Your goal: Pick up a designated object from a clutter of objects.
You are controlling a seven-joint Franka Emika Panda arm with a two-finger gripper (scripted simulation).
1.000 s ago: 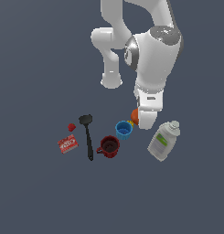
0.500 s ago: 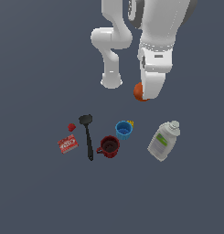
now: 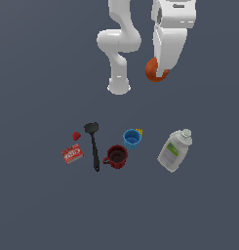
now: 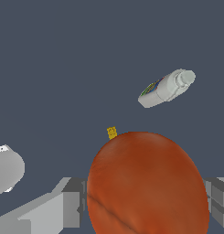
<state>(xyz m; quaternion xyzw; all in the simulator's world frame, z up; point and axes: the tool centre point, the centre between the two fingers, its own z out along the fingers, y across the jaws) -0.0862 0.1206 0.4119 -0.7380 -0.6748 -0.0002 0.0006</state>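
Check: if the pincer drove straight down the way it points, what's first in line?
Probably bare floor. The pincer, shut on the orange ball, points down; the bottle lies off to one side. Depth unclear.

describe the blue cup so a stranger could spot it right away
Start at the white bottle lying on the exterior view's right of the clutter. Toward the exterior view's left stands the blue cup, just above the dark red mug. It is the only blue item, with a yellow bit at its rim.

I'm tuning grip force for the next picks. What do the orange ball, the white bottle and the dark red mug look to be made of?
Orange ball: matte, faintly mottled skin like fruit peel, held in the gripper.
White bottle: smooth, opaque, probably plastic, with a printed label.
Dark red mug: even red with slight sheen, ceramic or plastic; the render leaves that open.
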